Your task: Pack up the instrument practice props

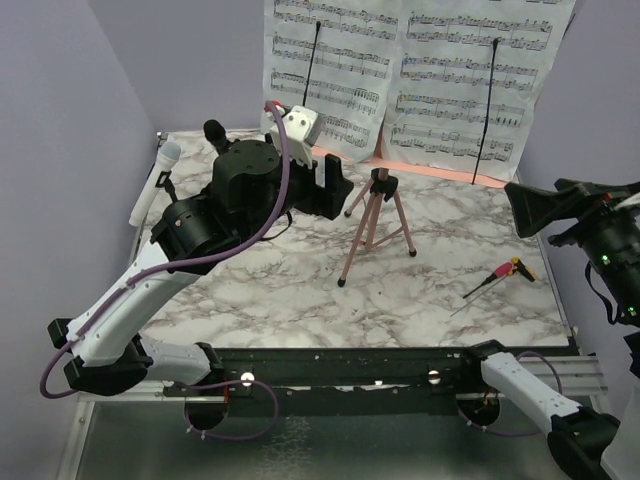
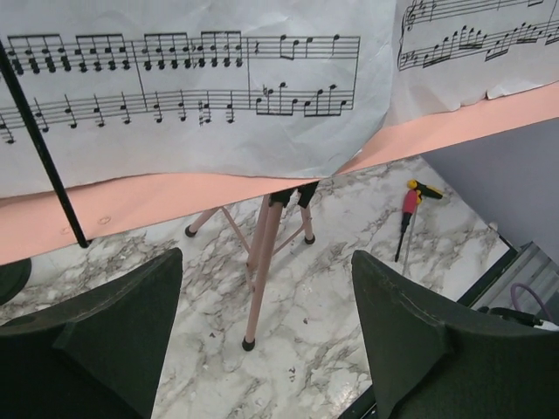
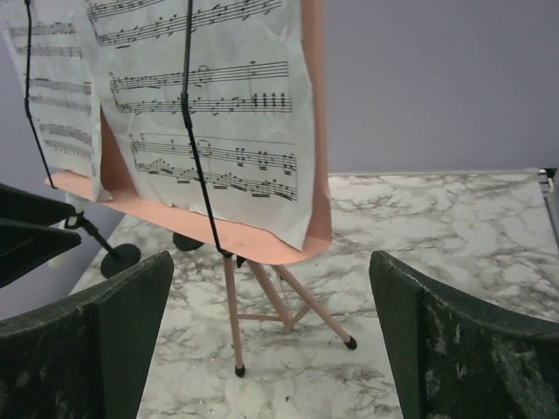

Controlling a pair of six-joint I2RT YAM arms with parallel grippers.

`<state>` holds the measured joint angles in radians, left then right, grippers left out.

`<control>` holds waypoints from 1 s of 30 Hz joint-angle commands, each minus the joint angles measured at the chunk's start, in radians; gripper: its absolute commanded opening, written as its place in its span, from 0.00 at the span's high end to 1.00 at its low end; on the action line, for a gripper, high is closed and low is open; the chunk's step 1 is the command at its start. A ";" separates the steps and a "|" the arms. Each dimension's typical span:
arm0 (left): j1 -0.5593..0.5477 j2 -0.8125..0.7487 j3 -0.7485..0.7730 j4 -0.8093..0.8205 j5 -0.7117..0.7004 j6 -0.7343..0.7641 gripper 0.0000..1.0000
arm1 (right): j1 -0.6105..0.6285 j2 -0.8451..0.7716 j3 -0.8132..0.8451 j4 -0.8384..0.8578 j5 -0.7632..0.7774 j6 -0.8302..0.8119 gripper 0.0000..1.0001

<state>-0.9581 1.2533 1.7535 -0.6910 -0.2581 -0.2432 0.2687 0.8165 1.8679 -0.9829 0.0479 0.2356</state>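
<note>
Two sheet-music pages (image 1: 460,90) sit on the pink board (image 1: 430,167) — upright.

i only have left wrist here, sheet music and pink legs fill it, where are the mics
Observer: The white handheld microphone is at the marble table's far-left edge, beside the left arm.
Operator: and the black one
Observer: Only the black microphone's round head shows, behind the left arm's wrist.
Operator: right tool busy
Observer: No, the right tool is open and empty, at the table's right side, facing the pink music-sheet board.
</note>
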 commanded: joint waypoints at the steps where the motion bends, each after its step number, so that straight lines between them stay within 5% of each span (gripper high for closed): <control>1: -0.006 0.047 0.108 -0.075 0.050 0.035 0.22 | -0.002 0.089 0.049 -0.004 -0.177 -0.004 0.03; 15: -0.005 0.309 0.520 0.028 0.240 0.071 0.27 | -0.002 0.245 0.096 0.153 -0.462 0.098 0.19; 30: -0.005 0.376 0.576 0.246 0.126 0.137 0.35 | -0.002 0.251 0.104 0.255 -0.354 0.115 0.32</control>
<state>-0.9581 1.6077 2.2978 -0.5560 -0.0895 -0.1349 0.2691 1.0618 1.9499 -0.7818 -0.3408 0.3428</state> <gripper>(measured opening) 0.669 0.707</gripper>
